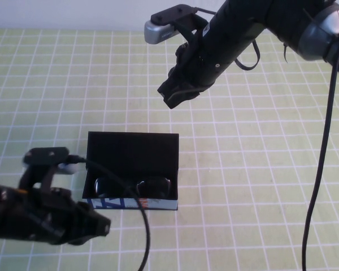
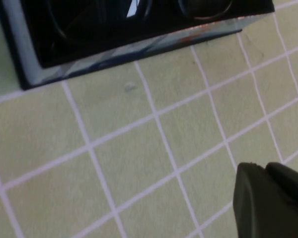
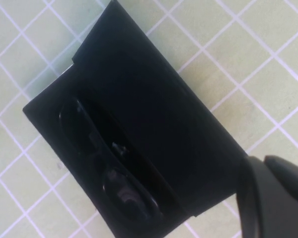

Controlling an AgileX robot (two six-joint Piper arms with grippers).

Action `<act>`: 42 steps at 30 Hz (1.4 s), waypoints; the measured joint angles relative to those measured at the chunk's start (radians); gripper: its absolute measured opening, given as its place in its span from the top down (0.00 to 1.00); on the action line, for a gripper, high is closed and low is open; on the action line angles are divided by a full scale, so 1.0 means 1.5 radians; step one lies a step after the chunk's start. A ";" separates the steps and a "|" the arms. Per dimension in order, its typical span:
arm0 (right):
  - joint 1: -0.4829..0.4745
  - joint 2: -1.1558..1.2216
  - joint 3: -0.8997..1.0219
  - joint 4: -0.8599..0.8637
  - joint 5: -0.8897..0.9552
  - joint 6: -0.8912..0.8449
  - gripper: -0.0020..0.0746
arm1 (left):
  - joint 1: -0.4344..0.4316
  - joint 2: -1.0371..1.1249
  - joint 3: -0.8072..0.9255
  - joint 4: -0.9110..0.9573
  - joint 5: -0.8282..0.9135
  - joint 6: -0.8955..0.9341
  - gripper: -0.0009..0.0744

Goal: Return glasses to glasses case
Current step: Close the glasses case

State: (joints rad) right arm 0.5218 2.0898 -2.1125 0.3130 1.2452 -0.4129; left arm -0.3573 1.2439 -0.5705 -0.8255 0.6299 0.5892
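Note:
The glasses case (image 1: 133,148) stands open on the green grid mat, black lid upright, patterned front side towards me. The black glasses (image 1: 133,186) lie folded inside it. My left gripper (image 1: 104,226) hangs low over the mat just left of the case's front corner, fingers together and holding nothing. My right gripper (image 1: 168,96) hangs in the air above and behind the lid, shut and empty. The right wrist view looks down on the case (image 3: 184,124) with the glasses (image 3: 109,171) in it, beside the right gripper (image 3: 264,161). The left wrist view has the case front (image 2: 129,49) beyond the left gripper (image 2: 265,167).
A green mat with a white grid (image 1: 260,169) covers the table. A black cable (image 1: 322,169) hangs down from the right arm at the right. Another cable (image 1: 144,226) runs from the left arm across the case front.

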 joint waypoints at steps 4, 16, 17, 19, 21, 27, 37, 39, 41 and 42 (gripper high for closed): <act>-0.006 0.013 0.000 0.000 0.000 0.015 0.99 | 0.000 0.116 -0.017 -0.154 -0.029 0.177 0.99; -0.050 0.048 0.000 0.000 -0.020 0.048 0.99 | 0.000 0.264 -0.025 -0.467 -0.060 0.504 0.99; -0.050 0.055 0.000 0.000 -0.027 0.049 0.99 | 0.000 0.266 -0.025 -0.477 -0.061 0.517 0.99; -0.051 0.066 0.000 0.003 -0.042 0.050 0.99 | 0.000 0.267 -0.025 -0.496 -0.064 0.538 0.99; -0.052 0.079 0.000 0.011 -0.061 0.050 0.99 | 0.000 0.268 -0.026 -0.509 -0.067 0.554 0.99; -0.052 0.125 0.000 0.048 -0.115 0.052 0.99 | 0.000 0.279 -0.026 -0.521 -0.071 0.570 0.99; -0.052 0.191 0.000 0.087 -0.118 0.067 0.99 | 0.000 0.300 -0.026 -0.527 -0.071 0.582 0.99; -0.052 0.192 0.000 0.095 -0.101 0.067 0.99 | 0.000 0.303 -0.026 -0.527 -0.071 0.581 0.99; -0.052 0.192 0.000 0.110 -0.082 0.067 0.99 | 0.000 0.303 -0.026 -0.527 -0.071 0.583 0.99; -0.052 0.192 0.000 0.117 -0.076 0.063 0.99 | 0.000 0.303 -0.026 -0.528 -0.071 0.583 0.99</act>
State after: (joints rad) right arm 0.4436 2.3777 -2.1125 0.4889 1.1314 -0.3178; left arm -0.3573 1.6984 -0.6099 -1.6172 0.5240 1.4637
